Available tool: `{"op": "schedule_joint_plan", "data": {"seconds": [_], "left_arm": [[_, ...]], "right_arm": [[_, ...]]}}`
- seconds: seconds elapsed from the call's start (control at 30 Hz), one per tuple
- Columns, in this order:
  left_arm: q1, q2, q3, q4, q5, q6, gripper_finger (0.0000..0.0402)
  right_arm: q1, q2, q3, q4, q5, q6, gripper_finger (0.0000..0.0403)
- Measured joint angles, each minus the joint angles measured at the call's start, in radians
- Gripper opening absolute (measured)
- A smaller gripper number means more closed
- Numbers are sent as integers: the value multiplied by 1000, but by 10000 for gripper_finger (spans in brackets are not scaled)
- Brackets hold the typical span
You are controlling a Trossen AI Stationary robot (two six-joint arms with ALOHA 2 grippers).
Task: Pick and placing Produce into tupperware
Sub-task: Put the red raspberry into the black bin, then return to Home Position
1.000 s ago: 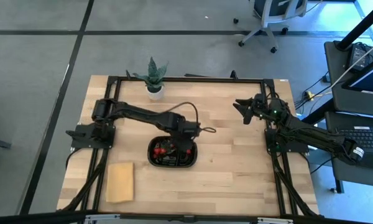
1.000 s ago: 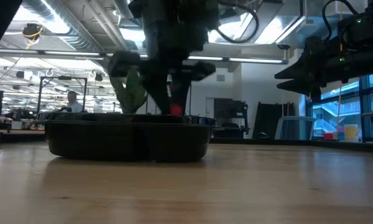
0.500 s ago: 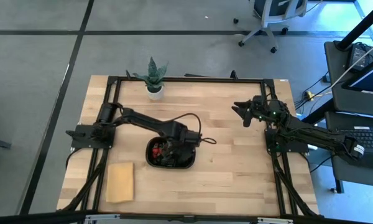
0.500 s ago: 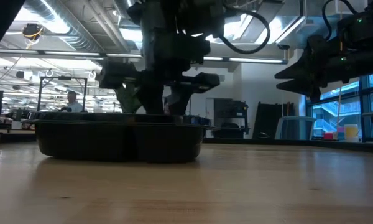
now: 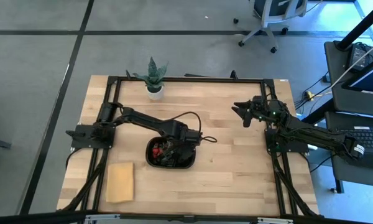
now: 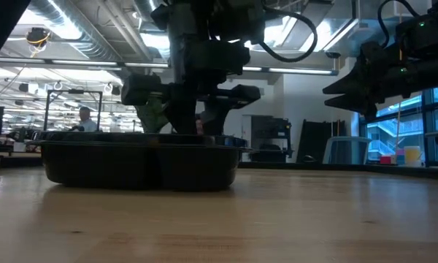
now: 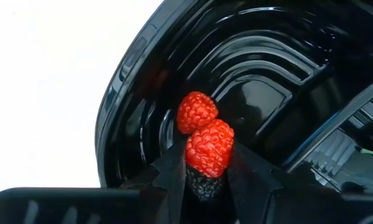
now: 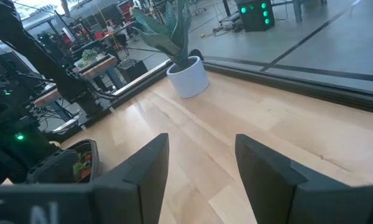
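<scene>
Left gripper (image 7: 206,177) pinches a raspberry (image 7: 209,148) low inside the tupperware (image 7: 130,93); release gently beside the neighbouring berry (image 7: 196,112). Right gripper (image 8: 199,165) spread, idle.

From above, my left gripper (image 5: 174,148) covers much of the tupperware (image 5: 188,163), so most of the produce (image 5: 156,150) under it is hidden. From table height, the tray wall (image 6: 139,162) conceals everything inside. My left wrist camera crops the tray's rim (image 7: 121,81), and the raspberry (image 7: 209,147) blocks whatever lies beneath.
</scene>
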Motion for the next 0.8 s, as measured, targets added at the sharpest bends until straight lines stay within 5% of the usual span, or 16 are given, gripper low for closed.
{"op": "schedule_joint_plan", "data": {"seconds": [0.5,0.8], "left_arm": [[91,-2,139,-90,-59,-66,217],[338,-3,343,-174,334,-309,218]], "right_arm": [[0,0,0,-1,0,4,187],[0,0,0,-1,0,0,187]]}}
